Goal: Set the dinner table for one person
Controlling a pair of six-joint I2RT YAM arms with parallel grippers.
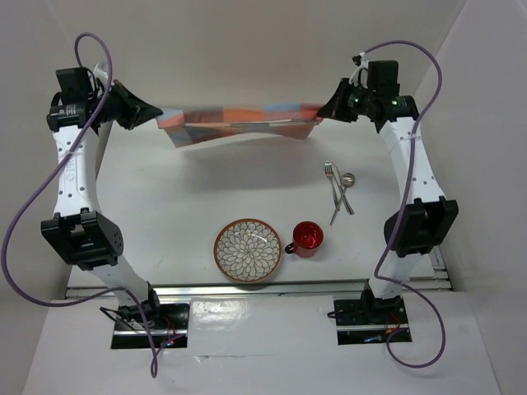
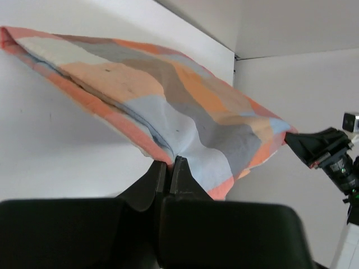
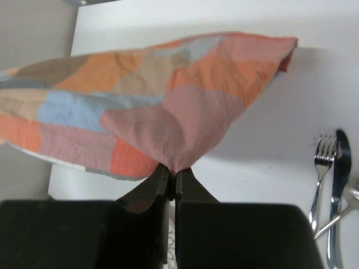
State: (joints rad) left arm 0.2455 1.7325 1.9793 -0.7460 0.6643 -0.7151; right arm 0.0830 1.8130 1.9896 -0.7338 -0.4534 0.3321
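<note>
The orange-and-blue checked placemat (image 1: pixel 239 123) hangs stretched in the air above the far part of the white dinner table (image 1: pixel 189 206). My left gripper (image 1: pixel 156 113) is shut on its left corner; the left wrist view shows the cloth (image 2: pixel 168 106) pinched between the closed jaws. My right gripper (image 1: pixel 323 113) is shut on its right corner; the right wrist view shows the cloth (image 3: pixel 146 106) pinched too. A patterned plate (image 1: pixel 249 250) and a red cup (image 1: pixel 307 238) lie on the table near the front, and a fork, knife and spoon (image 1: pixel 339 191) lie at the right, about midway between front and back.
White walls enclose the table on the left, back and right. The fork (image 3: pixel 321 168) and knife (image 3: pixel 338 185) show at the right of the right wrist view. The arm bases stand at the near edge.
</note>
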